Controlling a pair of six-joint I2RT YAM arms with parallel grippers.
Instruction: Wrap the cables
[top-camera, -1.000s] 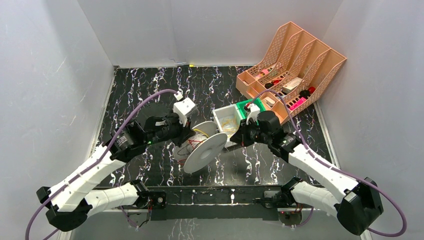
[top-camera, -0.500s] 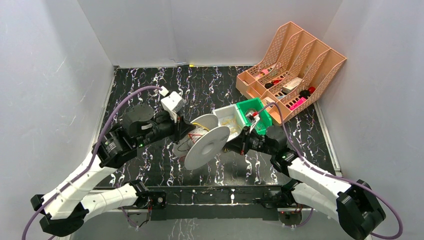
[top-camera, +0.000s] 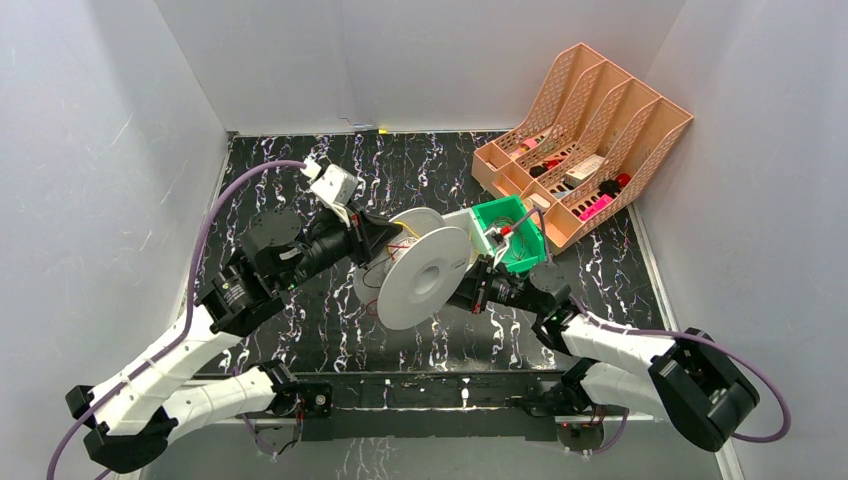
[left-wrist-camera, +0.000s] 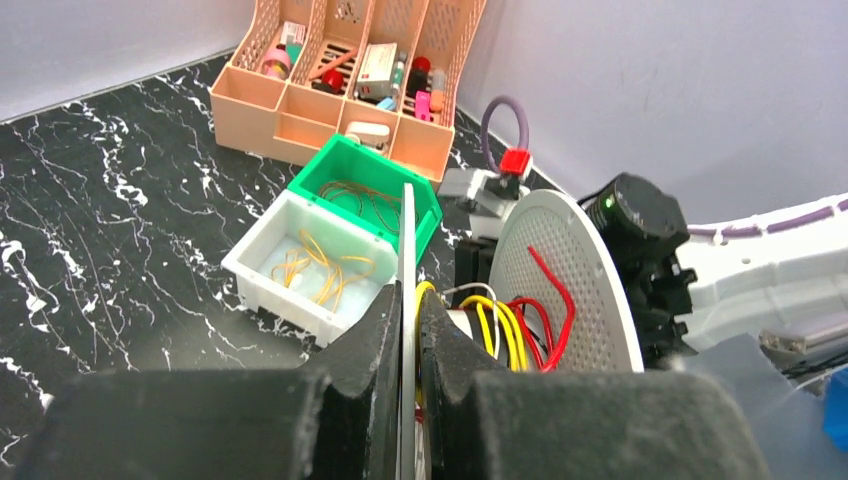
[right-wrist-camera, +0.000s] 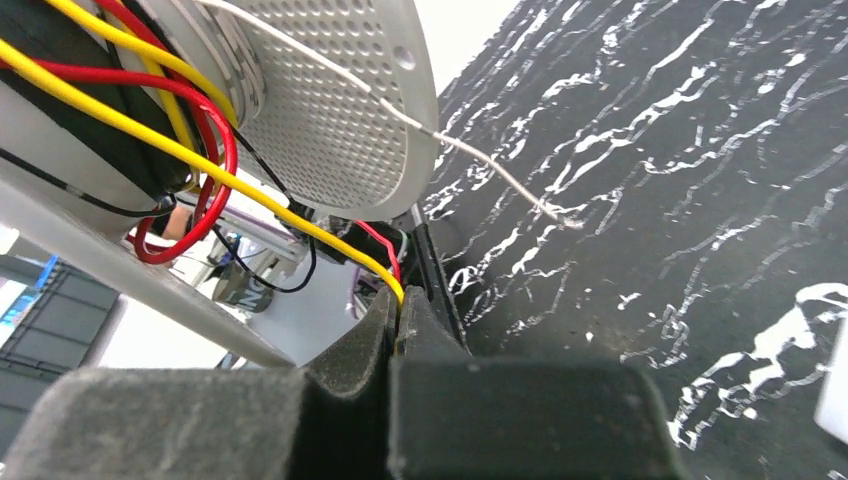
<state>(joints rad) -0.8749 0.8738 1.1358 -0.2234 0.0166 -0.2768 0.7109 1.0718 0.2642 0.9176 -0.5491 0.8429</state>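
The white round spool (top-camera: 425, 280) hangs tilted above the table between my two grippers. My left gripper (top-camera: 388, 238) is shut on the thin edge of one spool flange (left-wrist-camera: 407, 250). Yellow cables (left-wrist-camera: 500, 320) and red wires are wound on the hub, next to the perforated far flange (left-wrist-camera: 570, 290). My right gripper (top-camera: 468, 293) sits low behind the spool, shut on one yellow cable (right-wrist-camera: 340, 245) that runs from its jaws up to the hub. More loose yellow cables (left-wrist-camera: 320, 270) lie in a white bin (left-wrist-camera: 262, 275).
A green bin (top-camera: 500, 213) stands right of the spool, with thin wires inside it in the left wrist view (left-wrist-camera: 360, 195). A pink compartmented organiser (top-camera: 590, 120) with small items stands at the back right. A thin white wire end (right-wrist-camera: 500, 180) hangs from the spool over the black marbled table (top-camera: 300, 170).
My left gripper raised the spool, so it now partly hides the white bin in the top view. My right arm rose a little and moved nearer, staying at the spool.
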